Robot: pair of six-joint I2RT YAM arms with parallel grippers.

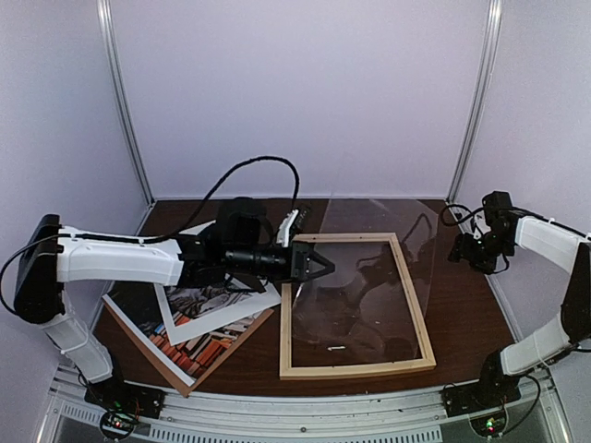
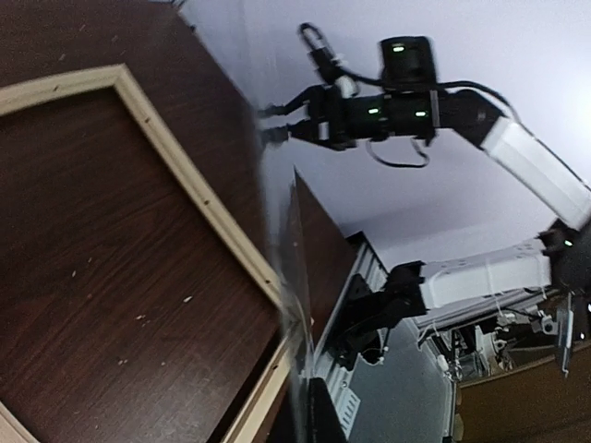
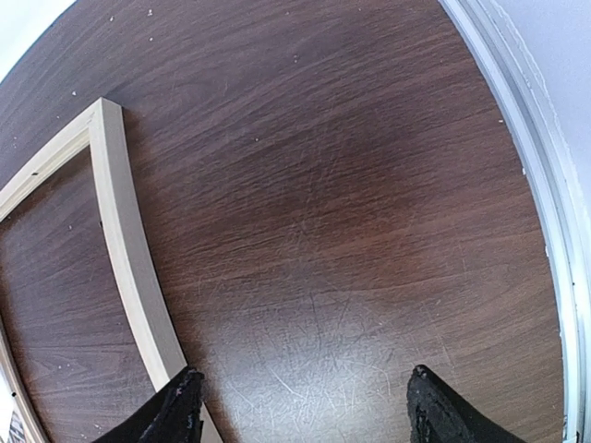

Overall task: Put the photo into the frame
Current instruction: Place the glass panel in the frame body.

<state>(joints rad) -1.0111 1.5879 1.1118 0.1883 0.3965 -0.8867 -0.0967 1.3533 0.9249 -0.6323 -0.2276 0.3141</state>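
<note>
The photo (image 1: 205, 349) lies flat at the front left, its red and orange books showing, partly covered by a white mat (image 1: 249, 300). The light wood frame (image 1: 355, 369) lies flat mid-table with bare table inside it. My left gripper (image 1: 325, 267) is shut on the left edge of a clear sheet (image 1: 388, 226) that stands tilted up over the frame. The left wrist view shows that sheet (image 2: 275, 231) edge-on, pinched at my left gripper (image 2: 319, 411), above the frame's rail (image 2: 189, 180). My right gripper (image 1: 466, 249) hangs open and empty right of the frame; its fingertips (image 3: 181, 408) flank bare table beside a rail (image 3: 129, 249).
A brown backing board (image 1: 138, 340) lies under the photo. White walls close in the back and sides, with metal posts (image 1: 125, 101) at the corners. A metal rail (image 1: 305, 406) runs along the near edge by the arm bases.
</note>
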